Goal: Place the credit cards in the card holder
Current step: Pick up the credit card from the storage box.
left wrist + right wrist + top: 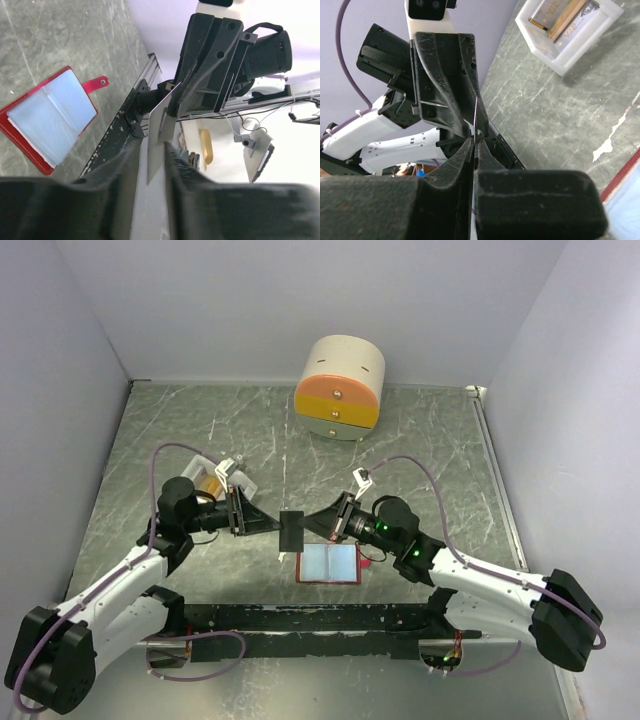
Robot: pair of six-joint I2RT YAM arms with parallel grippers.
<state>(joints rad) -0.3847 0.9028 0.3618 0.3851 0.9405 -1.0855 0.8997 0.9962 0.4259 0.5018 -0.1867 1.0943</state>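
**Position.** One dark credit card [291, 530] hangs in the air between the two arms, just above and behind the card holder [328, 564]. The holder lies open on the marble-patterned table [430, 440] with its pale-blue sleeves [55, 115] facing up. The other credit cards [560, 15] sit in the white tray [545, 47], well away to the left.

**Grip state.** The right gripper [474, 150] is clenched on one edge of the card, which its own camera sees edge-on. The fingers of the left gripper [152, 160] stand on either side of the opposite end. They are not pressing on it, because they stand much wider apart than the card is thick.

**Handling.**
- The card is probably very light, thin and stiff, with only a slight flex.
- Its faces look smooth, so it is likely to slip or pivot under a one-point pinch.
- Grip it by one short end, with the pads flat on both faces and the far end left free as the leading edge.

**Insertion.** The sleeves look glossy and limp, and the mouth of a sleeve may lie closed. The open holder is light and could slide when pushed, so the free gripper should probably pin it at its red border.
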